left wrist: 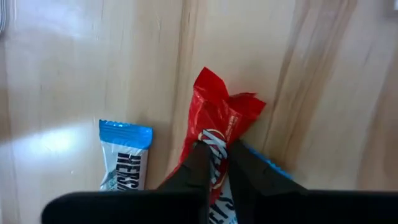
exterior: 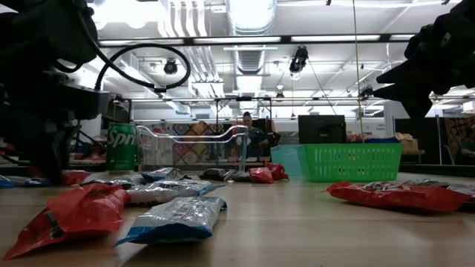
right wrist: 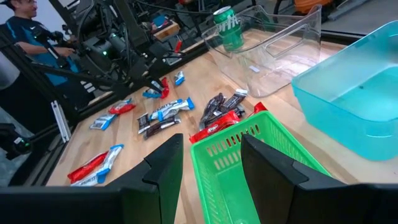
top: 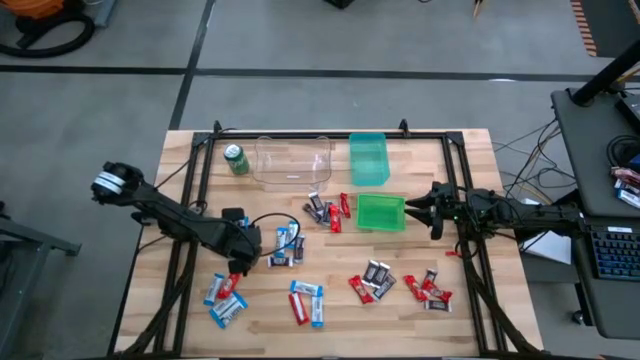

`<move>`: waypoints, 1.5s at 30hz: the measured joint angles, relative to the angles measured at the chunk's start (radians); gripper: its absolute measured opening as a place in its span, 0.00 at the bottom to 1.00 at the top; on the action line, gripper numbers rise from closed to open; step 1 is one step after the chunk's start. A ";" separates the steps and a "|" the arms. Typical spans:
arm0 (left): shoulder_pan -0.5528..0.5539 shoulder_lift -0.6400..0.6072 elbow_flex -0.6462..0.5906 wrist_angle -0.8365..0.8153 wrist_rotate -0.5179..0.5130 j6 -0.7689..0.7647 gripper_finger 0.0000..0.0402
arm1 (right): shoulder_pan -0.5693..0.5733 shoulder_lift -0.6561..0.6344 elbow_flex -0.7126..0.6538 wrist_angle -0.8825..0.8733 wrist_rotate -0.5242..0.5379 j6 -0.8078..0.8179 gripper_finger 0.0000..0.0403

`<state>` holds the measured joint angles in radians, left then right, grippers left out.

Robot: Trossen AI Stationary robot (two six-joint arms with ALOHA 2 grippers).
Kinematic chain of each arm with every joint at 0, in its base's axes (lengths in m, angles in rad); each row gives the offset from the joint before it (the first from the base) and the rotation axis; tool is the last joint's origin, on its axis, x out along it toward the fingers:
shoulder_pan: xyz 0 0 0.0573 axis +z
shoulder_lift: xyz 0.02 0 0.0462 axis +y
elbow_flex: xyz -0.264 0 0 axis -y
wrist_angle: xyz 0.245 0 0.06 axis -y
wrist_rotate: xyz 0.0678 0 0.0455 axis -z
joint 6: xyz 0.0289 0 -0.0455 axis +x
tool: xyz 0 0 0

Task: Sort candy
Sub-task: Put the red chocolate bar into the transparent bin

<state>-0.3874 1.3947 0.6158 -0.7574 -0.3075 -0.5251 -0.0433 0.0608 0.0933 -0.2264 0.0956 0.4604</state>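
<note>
Candy (top: 300,300): roughly twenty bars; three bins (top: 380,212); one can (top: 236,159).

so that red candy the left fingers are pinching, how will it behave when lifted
The red candy probably lifts easily; it looks small and light. Its crinkled wrapper end suggests it may flop. The shiny wrapper could slip, since the left gripper pinches only a narrow part.

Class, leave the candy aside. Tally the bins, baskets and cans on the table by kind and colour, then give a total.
Clear bin: 1
Light blue bin: 1
Green basket: 1
Green drink can: 1
Total: 4
</note>
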 joint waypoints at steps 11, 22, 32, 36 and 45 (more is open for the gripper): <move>0.000 -0.091 0.108 -0.041 0.061 0.049 0.00 | 0.000 0.000 0.000 0.007 0.011 0.046 0.37; 0.000 -0.209 0.192 -0.028 -0.021 0.081 0.00 | 0.000 0.000 0.000 0.142 0.010 -0.019 0.37; 0.008 -0.323 0.221 0.139 -0.108 0.192 0.00 | 0.000 0.000 0.000 0.159 0.011 -0.085 0.37; 0.025 -0.328 0.219 0.288 -0.115 0.292 0.00 | 0.000 0.000 -0.007 0.236 0.010 -0.132 0.37; 0.133 -0.252 0.184 0.618 -0.192 0.537 0.00 | 0.000 0.000 -0.039 0.351 0.008 -0.233 0.37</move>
<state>-0.2543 1.1423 0.7999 -0.1396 -0.4990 0.0121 -0.0433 0.0605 0.0541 0.1241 0.1036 0.2270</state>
